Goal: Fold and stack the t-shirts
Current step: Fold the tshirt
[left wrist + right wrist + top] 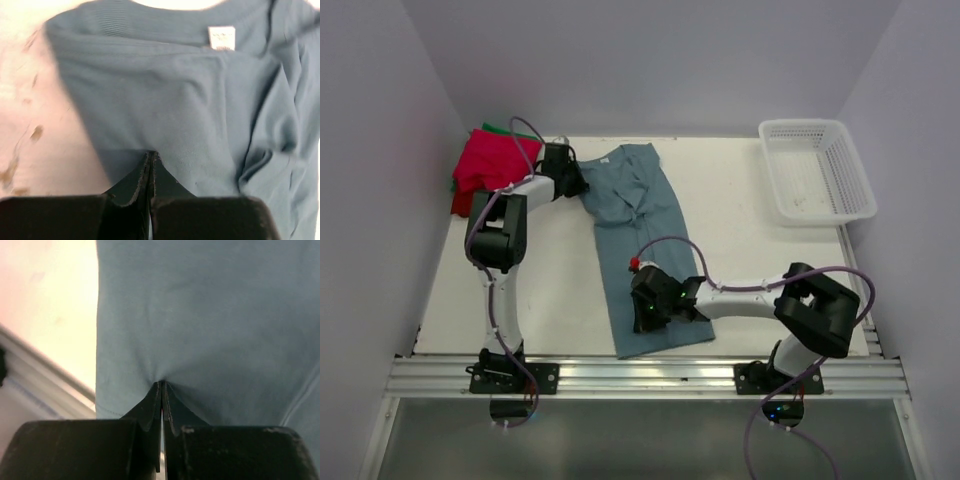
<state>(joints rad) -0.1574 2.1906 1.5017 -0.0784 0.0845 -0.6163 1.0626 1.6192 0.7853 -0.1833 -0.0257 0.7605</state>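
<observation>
From above, you see the blue-grey t-shirt [638,225] lying lengthwise on the worktop [750,240]. The folded red t-shirts [488,160] and a green t-shirt [498,128] sit to its left, and a white mesh basket [817,170] lies well to its right.

In your left wrist view, the left fingers [131,186] are pressed together, pinching its cloth below the white neck label [221,37].

In your right wrist view, the right fingers [148,407] are clamped on its cloth near one edge.
</observation>
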